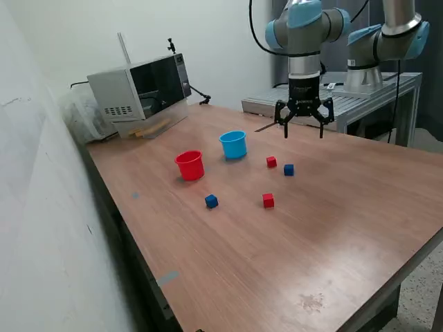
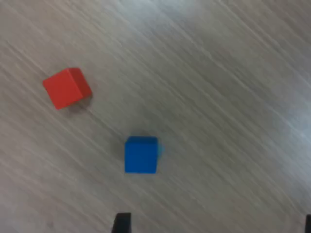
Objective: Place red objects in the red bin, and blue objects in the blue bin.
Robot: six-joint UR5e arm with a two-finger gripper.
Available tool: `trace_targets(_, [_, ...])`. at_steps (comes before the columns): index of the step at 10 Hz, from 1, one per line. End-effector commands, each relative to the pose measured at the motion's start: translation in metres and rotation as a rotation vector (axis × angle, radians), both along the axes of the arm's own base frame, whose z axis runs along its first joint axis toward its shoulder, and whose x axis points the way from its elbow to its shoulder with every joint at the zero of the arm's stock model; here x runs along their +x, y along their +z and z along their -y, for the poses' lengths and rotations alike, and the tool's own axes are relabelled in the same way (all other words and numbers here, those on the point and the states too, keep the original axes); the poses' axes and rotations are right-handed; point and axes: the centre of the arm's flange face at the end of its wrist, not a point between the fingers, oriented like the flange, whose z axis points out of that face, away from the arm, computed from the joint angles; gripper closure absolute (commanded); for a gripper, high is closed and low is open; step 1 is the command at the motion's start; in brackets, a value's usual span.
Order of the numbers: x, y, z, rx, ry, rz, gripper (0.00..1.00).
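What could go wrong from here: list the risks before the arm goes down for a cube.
1. The blue cube and red cube under the open gripper lie close together; a finger may knock the neighbour on the way down.
2. The red cup and blue cup stand near each other, so a drop might land in the wrong one.

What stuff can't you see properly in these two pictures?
- Inside of the red cup and blue cup: the exterior view looks from the side, so their walls hide the bottoms.
- The gripper in the wrist view: only two dark tips show, cut off by the picture's edge.
- Wrist view: only one red cube and one blue cube fit in, slightly blurred; both cups lie outside it.
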Motion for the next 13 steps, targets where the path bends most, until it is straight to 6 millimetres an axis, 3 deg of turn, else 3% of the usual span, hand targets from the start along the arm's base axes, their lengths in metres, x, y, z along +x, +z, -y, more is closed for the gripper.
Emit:
trace_targets(1, [-0.006, -0.026, -0.002, 0.003, -0.002, 0.023, 0.00])
trace_targets(4, [-0.016, -0.039, -0.002, 0.002, -0.004, 0.022, 0.00])
trace_targets(7, [-0.025, -0.060, -0.021, 0.003, -0.030, 0.037, 0.00])
trace_targets(13, [-0.028, -0.066, -0.033, 0.002, -0.004, 0.050, 0.00])
